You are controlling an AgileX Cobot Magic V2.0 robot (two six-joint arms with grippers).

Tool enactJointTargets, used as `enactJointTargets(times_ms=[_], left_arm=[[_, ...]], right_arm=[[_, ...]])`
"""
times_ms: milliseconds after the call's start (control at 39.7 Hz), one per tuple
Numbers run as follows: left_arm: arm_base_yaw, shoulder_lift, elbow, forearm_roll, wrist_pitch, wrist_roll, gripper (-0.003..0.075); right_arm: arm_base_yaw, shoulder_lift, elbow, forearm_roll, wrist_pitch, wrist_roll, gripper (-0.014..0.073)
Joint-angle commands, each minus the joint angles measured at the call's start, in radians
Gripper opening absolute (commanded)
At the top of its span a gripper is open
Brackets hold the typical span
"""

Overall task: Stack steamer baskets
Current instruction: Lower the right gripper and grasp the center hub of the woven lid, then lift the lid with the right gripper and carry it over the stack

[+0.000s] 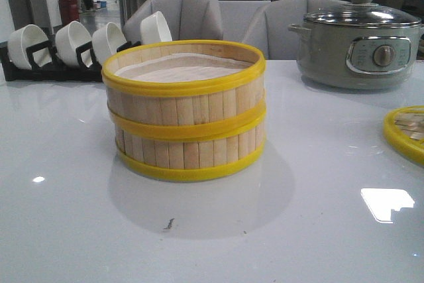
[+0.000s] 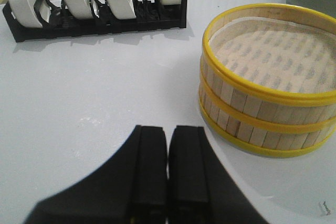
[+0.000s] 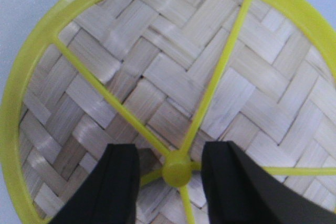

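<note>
Right wrist view shows the right gripper [image 3: 178,174] open astride the lid [image 3: 131,77] knob; closing and lifting come next.

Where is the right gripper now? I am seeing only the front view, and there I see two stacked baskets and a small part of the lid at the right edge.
Observer: The right gripper is directly above the lid, its fingers on either side of the yellow center knob.
Operator: Is it already closed on the knob?
Observer: No, it is open, with a gap on both sides of the knob.
Operator: And the left gripper?
Observer: The left gripper is shut and empty, over the table beside the baskets, not touching them.
</note>
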State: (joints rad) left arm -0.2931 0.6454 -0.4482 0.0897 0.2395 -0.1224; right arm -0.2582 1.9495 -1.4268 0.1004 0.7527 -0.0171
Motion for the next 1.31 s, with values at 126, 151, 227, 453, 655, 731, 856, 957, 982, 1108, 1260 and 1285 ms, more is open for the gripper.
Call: enactJointTargets(times_ms=[126,151,227,453,655,731,856,957,982,1108,1260,1285], left_arm=[[0.002,-0.002,-0.027,0.0,-0.085,-0.008,0.0084],[0.002,-0.002,-0.027,0.0,-0.085,-0.008,0.0084],[0.002,-0.002,-0.027,0.0,-0.085,-0.008,0.0084],[0.002,-0.002,-0.027,0.0,-0.085,-0.008,0.0084],[0.002,-0.002,-0.027,0.0,-0.085,-0.008,0.0084],[0.002,-0.002,-0.027,0.0,-0.085,-0.008,0.0084],[0.002,-0.002,-0.027,0.0,-0.085,-0.008,0.0084],[0.002,-0.002,-0.027,0.0,-0.085,-0.008,0.0084],[0.002,-0.002,-0.027,0.0,-0.085,-0.008,0.0084],[0.002,-0.002,-0.027,0.0,-0.085,-0.008,0.0084],[0.002,-0.002,-0.027,0.0,-0.085,-0.008,0.0084],[0.002,-0.002,-0.027,0.0,-0.085,-0.008,0.0084]], right_arm=[[-0.001,-0.053,-0.033,0.003,-0.038,-0.003,0.039],[-0.001,-0.053,-0.033,0.003,-0.037,-0.003,0.039],[-0.001,-0.049,-0.033,0.003,-0.035,-0.003,0.039],[-0.001,-0.04,-0.033,0.003,-0.026,-0.003,0.039],[-0.001,-0.04,-0.033,0.003,-0.027,-0.003,0.039],[-0.001,-0.04,-0.033,0.003,-0.027,-0.003,0.0386],[-0.001,-0.04,-0.033,0.003,-0.022,-0.003,0.0307],[-0.001,-0.04,-0.033,0.003,-0.016,-0.003,0.0218],[-0.001,-0.04,-0.033,0.003,-0.014,-0.003,0.0193],[-0.001,-0.041,-0.033,0.003,-0.009,-0.003,0.0084],[0.001,-0.045,-0.033,0.003,-0.006,-0.003,0.0055],[0.001,-0.049,-0.033,0.003,-0.005,-0.003,0.0055]])
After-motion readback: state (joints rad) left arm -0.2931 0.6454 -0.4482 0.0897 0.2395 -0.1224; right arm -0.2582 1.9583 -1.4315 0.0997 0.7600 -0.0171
